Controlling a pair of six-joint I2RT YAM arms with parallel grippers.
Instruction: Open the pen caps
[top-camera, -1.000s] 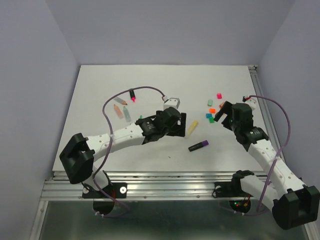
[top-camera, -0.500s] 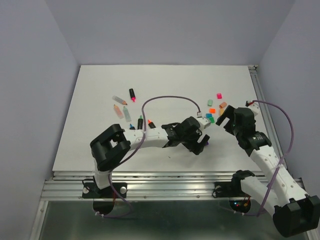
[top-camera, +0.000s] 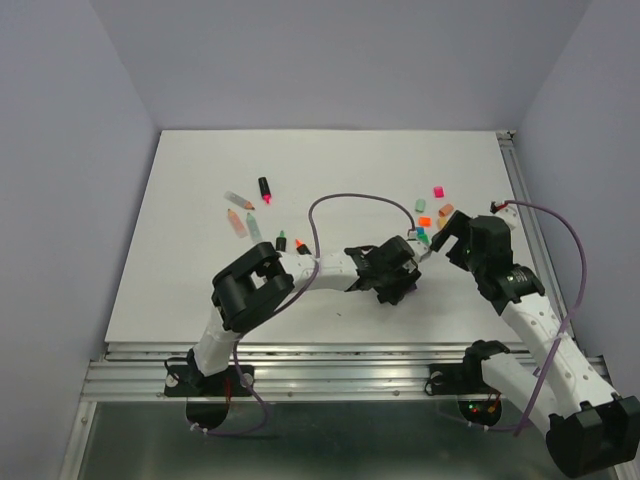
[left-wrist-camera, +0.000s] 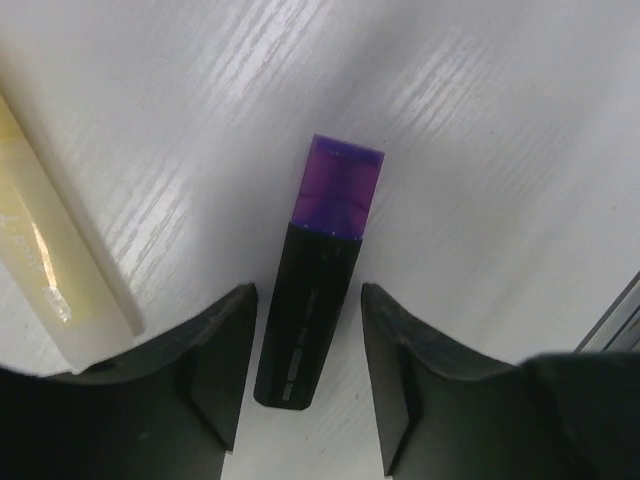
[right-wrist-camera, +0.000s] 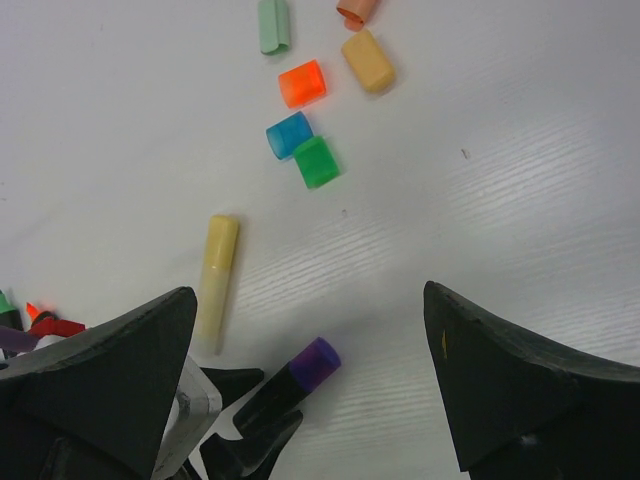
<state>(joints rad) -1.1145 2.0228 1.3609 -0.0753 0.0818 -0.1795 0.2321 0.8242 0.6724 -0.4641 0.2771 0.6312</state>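
A black pen (left-wrist-camera: 305, 320) with a purple cap (left-wrist-camera: 340, 188) lies flat on the white table. My left gripper (left-wrist-camera: 308, 295) straddles its barrel, jaws drawn in close with slim gaps still showing on both sides. From above, the left gripper (top-camera: 398, 285) covers that pen. The right wrist view shows the purple cap (right-wrist-camera: 318, 360) poking out past the left fingers. My right gripper (right-wrist-camera: 308, 300) hovers wide open behind and to the right of the cap, holding nothing. A capped yellow pen (right-wrist-camera: 217, 280) lies just beside. Loose caps lie beyond: orange (right-wrist-camera: 302, 83), blue (right-wrist-camera: 289, 134), green (right-wrist-camera: 317, 161), peach (right-wrist-camera: 367, 60).
Several uncapped pens lie at the left: a black one with a pink tip (top-camera: 265, 188) and pale ones (top-camera: 240, 222). A pink cap (top-camera: 438, 190) sits at the back right. The left arm's purple cable (top-camera: 360, 200) arcs over the middle of the table.
The left arm swung right and came down over the purple-capped pen; its jaws narrowed around the barrel. The right arm barely moved and stayed wide open.
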